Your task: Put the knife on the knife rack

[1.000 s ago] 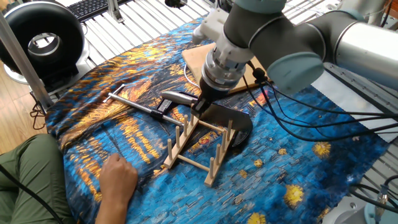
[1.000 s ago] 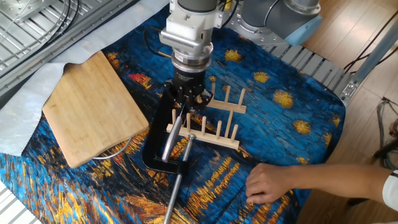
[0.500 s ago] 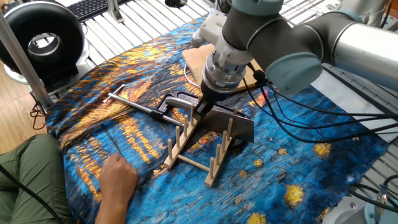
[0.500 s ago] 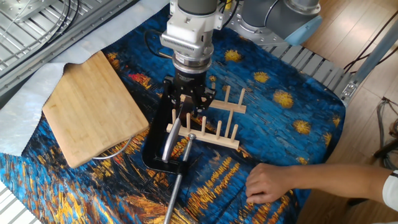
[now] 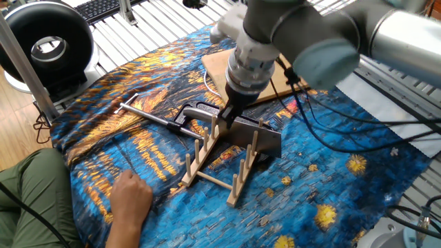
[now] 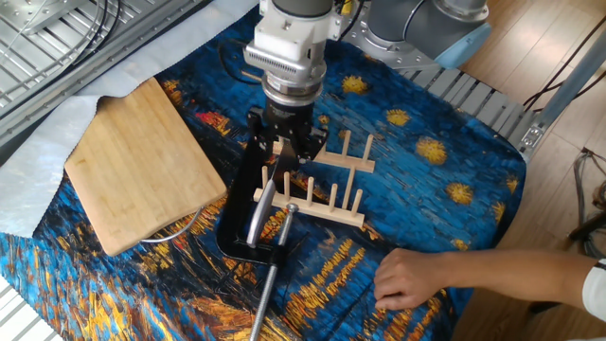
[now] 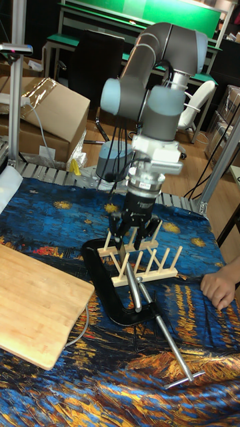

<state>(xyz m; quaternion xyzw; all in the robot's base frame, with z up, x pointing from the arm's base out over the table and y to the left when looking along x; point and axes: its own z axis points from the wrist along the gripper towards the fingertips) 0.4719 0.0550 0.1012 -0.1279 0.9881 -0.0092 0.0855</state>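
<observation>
The knife (image 5: pixel 253 134) stands on edge with its broad grey blade between the pegs at one end of the light-wood knife rack (image 5: pixel 207 176). In the other fixed view the blade (image 6: pixel 258 213) shows as a narrow silver strip at the left end of the rack (image 6: pixel 327 213). My gripper (image 5: pixel 226 116) hangs just above that end. It is open, its fingers spread to either side in the other fixed view (image 6: pixel 284 142) and in the tall view (image 7: pixel 133 230), and it holds nothing.
A black clamp with a long silver rod (image 5: pixel 148 114) lies under and beside the rack. A bamboo cutting board (image 6: pixel 142 175) lies at the cloth's edge. A person's hand (image 5: pixel 131 196) rests on the cloth near the rack. A black ring-shaped device (image 5: pixel 48 45) stands beyond.
The gripper has opened and let go of the knife, whose blade dropped down between the pegs. The gripper has since lifted slightly above the rack.
</observation>
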